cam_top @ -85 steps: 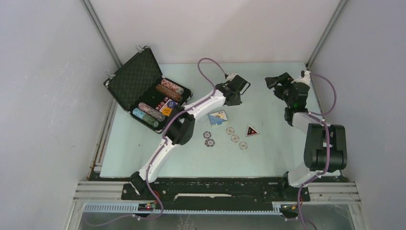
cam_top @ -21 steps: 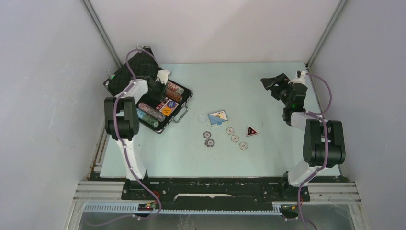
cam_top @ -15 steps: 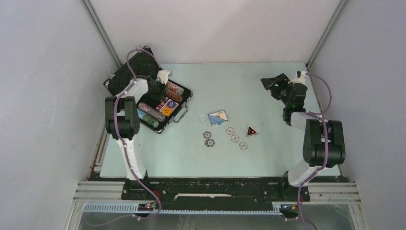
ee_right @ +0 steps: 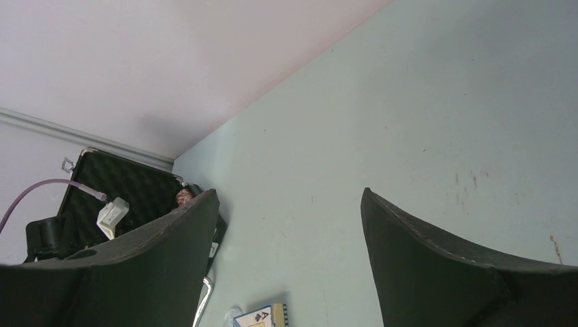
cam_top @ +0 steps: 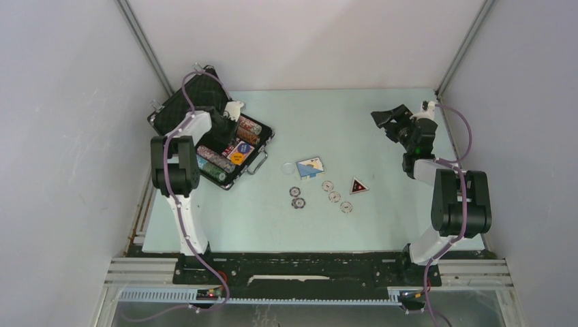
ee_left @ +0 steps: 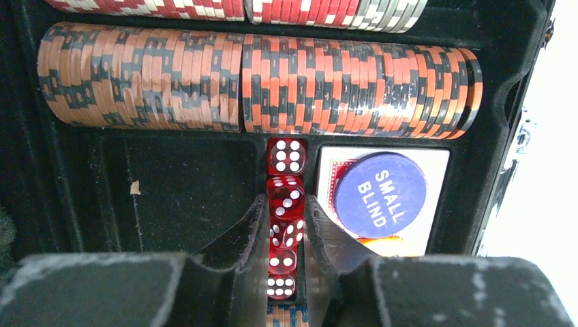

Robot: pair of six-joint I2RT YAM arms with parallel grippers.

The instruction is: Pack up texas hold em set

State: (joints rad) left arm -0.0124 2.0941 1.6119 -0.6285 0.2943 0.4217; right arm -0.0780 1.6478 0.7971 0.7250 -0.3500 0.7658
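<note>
The black case lies open at the far left of the table, its lid leaning back toward the wall. The left gripper reaches down into it. In the left wrist view its two fingers stand close on both sides of a column of red dice in a narrow middle slot. I cannot tell if they pinch a die or only flank the column. Above the dice lies a long row of orange and black chips. Just right of them a blue button marked SMALL BLIND rests on a card deck. The compartment left of the dice holds only a small pale speck.

In the middle of the table, well apart from the case, lie a clear round disc, a playing card box, three dark loose chips, three pale loose chips and a dark triangular token (all flat, and separate but for two overlapping dark chips).

At the far right, the right gripper hangs above the bare table with its fingers spread wide, holding nothing.
</note>
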